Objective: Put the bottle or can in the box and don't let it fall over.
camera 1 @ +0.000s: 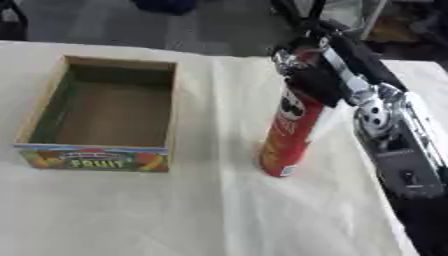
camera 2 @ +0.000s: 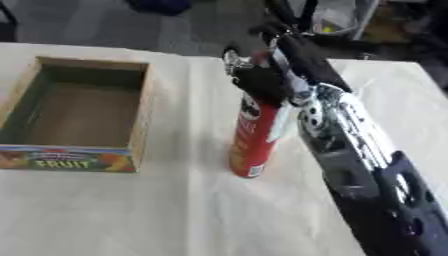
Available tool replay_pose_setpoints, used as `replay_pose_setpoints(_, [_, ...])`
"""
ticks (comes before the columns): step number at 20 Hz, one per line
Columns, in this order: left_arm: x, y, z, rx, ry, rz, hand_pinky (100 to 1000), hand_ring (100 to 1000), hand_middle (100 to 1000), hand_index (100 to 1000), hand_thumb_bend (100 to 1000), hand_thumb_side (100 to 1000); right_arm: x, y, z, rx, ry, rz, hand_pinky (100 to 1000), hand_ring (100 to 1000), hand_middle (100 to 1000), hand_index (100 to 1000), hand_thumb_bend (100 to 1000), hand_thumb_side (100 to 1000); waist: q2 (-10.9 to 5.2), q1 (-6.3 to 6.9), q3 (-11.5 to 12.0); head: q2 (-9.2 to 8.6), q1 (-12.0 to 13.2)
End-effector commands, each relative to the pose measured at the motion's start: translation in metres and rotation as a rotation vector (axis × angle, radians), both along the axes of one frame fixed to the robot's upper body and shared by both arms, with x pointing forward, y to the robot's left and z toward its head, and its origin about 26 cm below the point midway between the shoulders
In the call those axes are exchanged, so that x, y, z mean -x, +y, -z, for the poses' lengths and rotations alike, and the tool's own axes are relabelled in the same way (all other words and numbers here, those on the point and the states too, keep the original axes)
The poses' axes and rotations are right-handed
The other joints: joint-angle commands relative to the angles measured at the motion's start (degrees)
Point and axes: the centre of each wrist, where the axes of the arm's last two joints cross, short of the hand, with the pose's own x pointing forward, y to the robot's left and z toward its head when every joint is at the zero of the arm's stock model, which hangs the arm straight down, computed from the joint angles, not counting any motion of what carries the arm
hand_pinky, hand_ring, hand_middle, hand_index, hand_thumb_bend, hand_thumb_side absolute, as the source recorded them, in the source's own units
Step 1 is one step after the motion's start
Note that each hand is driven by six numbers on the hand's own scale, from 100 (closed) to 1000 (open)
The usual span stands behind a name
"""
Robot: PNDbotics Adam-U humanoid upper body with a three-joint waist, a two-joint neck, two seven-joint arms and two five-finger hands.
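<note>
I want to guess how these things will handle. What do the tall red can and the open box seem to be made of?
The red can looks like a printed paperboard tube with a slightly glossy finish; its smooth printed wall suggests this. The right hand is open round its top. The box seems to be cardboard: matt brown walls inside, thin edges, a colour-printed front reading FRUIT. Both are guesses from the look only.

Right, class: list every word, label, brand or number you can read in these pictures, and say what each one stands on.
"FRUIT": on the colourful front panel of the cardboard box, in pale letters.
Face logo with a moustache on the red can, with the open right hand round its top: no lettering readable.
Small white patch at the can's base: too blurred to read.
No other text shows.
</note>
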Motion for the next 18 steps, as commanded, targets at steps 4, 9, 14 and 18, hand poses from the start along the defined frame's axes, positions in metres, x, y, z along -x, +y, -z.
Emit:
replay_pose_setpoints(4, [0.0011,-0.0021,-0.0108,-0.015,-0.033,0.010,798,1000,1000,925,174,741,-0.0024,0.0082,0.0165,0.072,0.105,-0.067,783,941,976,933,100,695,-0.06,0.31,0.2,-0.23,0.2])
replay_pose_setpoints(9, [0.0012,-0.0022,-0.0110,-0.012,-0.033,0.011,797,1000,1000,923,175,738,-0.0023,0.0071,0.0168,0.108,0.169,-0.071,687,918,1000,948,100,458,-0.13,0.11,0.2,-0.08,0.2])
replay_pose_setpoints(14, [0.0012,-0.0023,-0.0114,-0.010,-0.034,0.011,797,1000,1000,922,175,737,-0.0026,0.0074,0.0145,0.116,0.206,-0.093,642,899,1000,911,108,354,-0.18,-0.09,0.2,-0.16,0.2])
replay_pose_setpoints(18, [0.0013,-0.0020,-0.0115,-0.010,-0.034,0.009,797,1000,1000,920,174,736,-0.0026,0.0070,0.0152,0.095,0.227,-0.096,564,859,985,880,100,236,-0.14,-0.15,0.2,-0.30,0.2])
